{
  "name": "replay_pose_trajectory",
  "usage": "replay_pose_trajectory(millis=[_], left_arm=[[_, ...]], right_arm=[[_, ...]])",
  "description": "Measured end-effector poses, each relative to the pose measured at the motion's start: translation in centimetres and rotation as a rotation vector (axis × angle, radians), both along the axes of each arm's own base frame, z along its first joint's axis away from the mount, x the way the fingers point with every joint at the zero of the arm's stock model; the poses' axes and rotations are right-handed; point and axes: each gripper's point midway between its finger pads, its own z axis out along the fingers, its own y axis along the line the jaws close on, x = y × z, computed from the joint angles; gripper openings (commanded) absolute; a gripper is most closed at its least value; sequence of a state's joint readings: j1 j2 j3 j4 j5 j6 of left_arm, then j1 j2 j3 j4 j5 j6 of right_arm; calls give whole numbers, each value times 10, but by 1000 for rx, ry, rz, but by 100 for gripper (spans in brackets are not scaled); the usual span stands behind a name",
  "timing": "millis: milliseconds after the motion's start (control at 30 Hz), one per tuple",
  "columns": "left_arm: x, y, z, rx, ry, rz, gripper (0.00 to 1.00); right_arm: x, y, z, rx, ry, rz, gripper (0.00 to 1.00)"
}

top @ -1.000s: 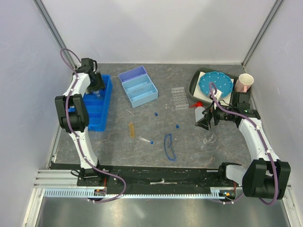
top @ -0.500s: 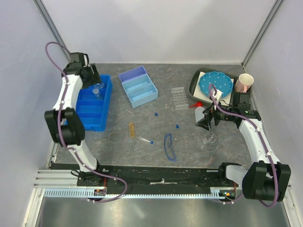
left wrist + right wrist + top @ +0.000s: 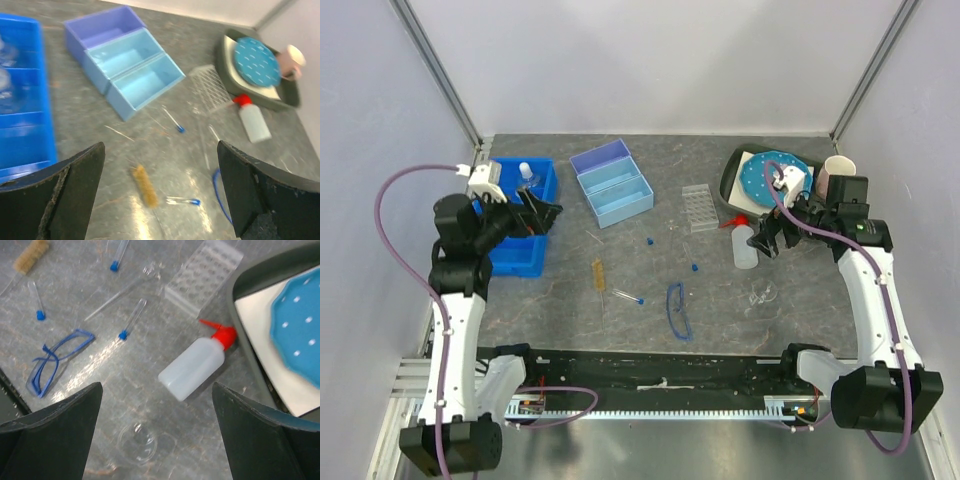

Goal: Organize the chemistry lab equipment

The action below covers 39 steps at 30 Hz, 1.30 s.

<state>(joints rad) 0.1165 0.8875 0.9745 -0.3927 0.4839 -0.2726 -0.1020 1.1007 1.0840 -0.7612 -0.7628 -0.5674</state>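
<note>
Our left gripper [image 3: 160,149] hangs with its jaws wide apart and nothing between them, just right of the dark blue bin [image 3: 30,145]. Blurred clear glassware [image 3: 525,174] sits in the bin's far compartment. Beyond the fingers lie the light blue boxes [image 3: 132,75], a tan tube brush [image 3: 144,186] and a blue-capped tube [image 3: 181,201], all apart from one another.

Our right gripper [image 3: 157,389] is likewise spread and empty. Below it the white squeeze bottle [image 3: 192,367] lies on its side, its red nozzle towards the dark tray [image 3: 250,270] that carries the dotted blue disc [image 3: 300,315]. A clear flask [image 3: 137,442] rests on the table near the bottle's base. The safety glasses [image 3: 52,360] lie further left. The clear rack [image 3: 202,277] lies between the bottle and the light blue boxes. A pink cup [image 3: 837,176] stands at the tray's right end.

Half a second ago our left arm reached over the bin's far end. It has since swung back, and its gripper now sits at the bin's right rim. Our right gripper then hid most of the bottle from above. It has shifted towards the tray, and the bottle shows whole. The loose items lie where they did.

The tabletop [image 3: 640,340] is dark grey and marbled. Pale walls close three sides, and a black rail runs along the near edge.
</note>
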Motion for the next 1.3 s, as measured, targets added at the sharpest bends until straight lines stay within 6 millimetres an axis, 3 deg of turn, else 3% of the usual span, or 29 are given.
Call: replay_pose_trajectory(millis=[100,300,733,933,1300], left_arm=[[-23,-22,-13,-55,-23,-113,100],[-58,-46,-43,-98,-34,-233,99],[-69,-58,-48,-100,-29,-285,96],[-75,-59,-52,-100,-26,-284,96],[-74,-59,-55,-101,-16,-283,96]], right_arm=[[-14,-4,-14,-34,75,-2,98],[-38,-19,-52,-133,264,-3,98],[-48,-41,-93,-222,476,-74,97],[-50,-48,-104,-249,509,-100,88],[-59,-53,-144,-284,586,-74,57]])
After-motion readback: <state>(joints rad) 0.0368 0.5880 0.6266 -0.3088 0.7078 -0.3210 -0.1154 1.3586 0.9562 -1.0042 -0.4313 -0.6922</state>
